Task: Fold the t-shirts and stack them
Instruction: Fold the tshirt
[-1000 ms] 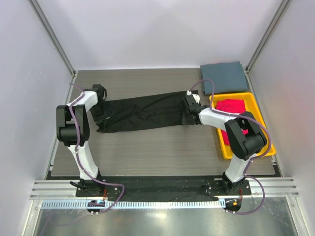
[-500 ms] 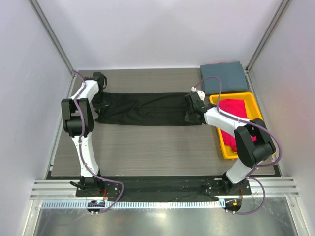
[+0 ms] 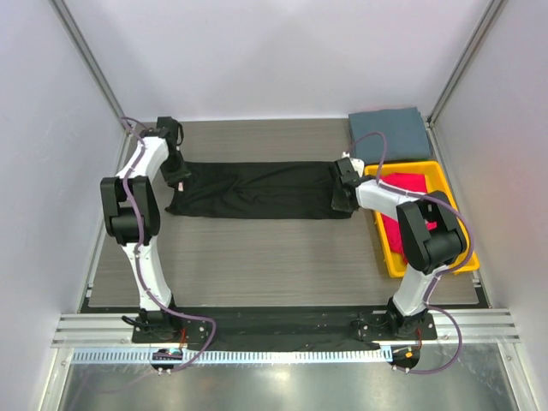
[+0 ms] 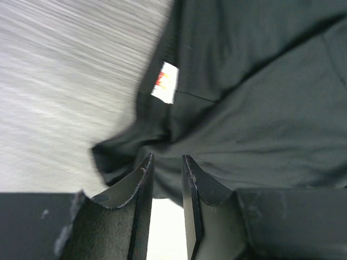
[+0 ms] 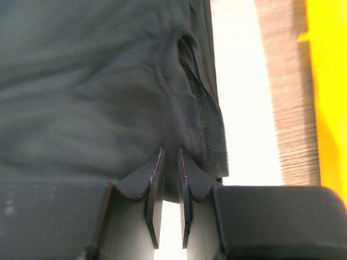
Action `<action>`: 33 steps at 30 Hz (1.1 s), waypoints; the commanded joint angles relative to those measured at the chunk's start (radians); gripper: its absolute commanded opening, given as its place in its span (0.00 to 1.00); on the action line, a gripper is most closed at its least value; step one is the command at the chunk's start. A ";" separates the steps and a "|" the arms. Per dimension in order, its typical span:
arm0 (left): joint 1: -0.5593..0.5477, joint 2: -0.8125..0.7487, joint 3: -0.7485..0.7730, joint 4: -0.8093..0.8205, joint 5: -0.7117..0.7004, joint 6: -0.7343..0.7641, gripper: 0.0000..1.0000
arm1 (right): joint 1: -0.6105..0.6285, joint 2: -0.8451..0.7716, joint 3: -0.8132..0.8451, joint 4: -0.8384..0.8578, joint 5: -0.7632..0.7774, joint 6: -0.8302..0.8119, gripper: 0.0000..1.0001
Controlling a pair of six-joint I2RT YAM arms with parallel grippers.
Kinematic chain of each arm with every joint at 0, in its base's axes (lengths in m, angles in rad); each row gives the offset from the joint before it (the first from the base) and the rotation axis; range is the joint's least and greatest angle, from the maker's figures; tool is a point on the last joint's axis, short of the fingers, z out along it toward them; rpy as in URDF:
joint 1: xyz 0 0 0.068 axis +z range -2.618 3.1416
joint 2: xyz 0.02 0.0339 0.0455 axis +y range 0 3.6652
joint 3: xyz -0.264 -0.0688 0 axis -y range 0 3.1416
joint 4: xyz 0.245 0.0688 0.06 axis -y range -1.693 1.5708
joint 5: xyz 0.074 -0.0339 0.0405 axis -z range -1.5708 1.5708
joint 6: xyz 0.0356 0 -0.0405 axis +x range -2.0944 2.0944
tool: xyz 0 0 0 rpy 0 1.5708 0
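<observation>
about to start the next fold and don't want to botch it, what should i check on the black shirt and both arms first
1. Black t-shirt lies as a long flat strip on the table: ok.
2. Right end effector is pinched on the shirt's edge: no; its fingers stand slightly apart just over it.
3. Left end effector has a grip on the other end: cannot tell; its fingers stand slightly apart at the cloth edge.
4. Neck label is visible at the left end: ok.
5. Folded grey-blue t-shirt lies apart from the black one: ok.
6. Magenta t-shirt is inside the yellow tray: ok.
</observation>
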 commanded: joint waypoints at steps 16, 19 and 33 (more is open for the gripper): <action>0.000 0.212 0.115 0.020 0.012 -0.045 0.28 | 0.004 -0.210 -0.150 0.047 0.097 0.051 0.25; 0.001 0.261 0.182 0.022 0.013 -0.039 0.28 | 0.000 -0.261 -0.113 0.035 0.116 0.027 0.27; 0.004 0.557 0.745 0.061 0.203 -0.026 0.31 | -0.003 -0.348 0.040 0.018 0.179 -0.027 0.30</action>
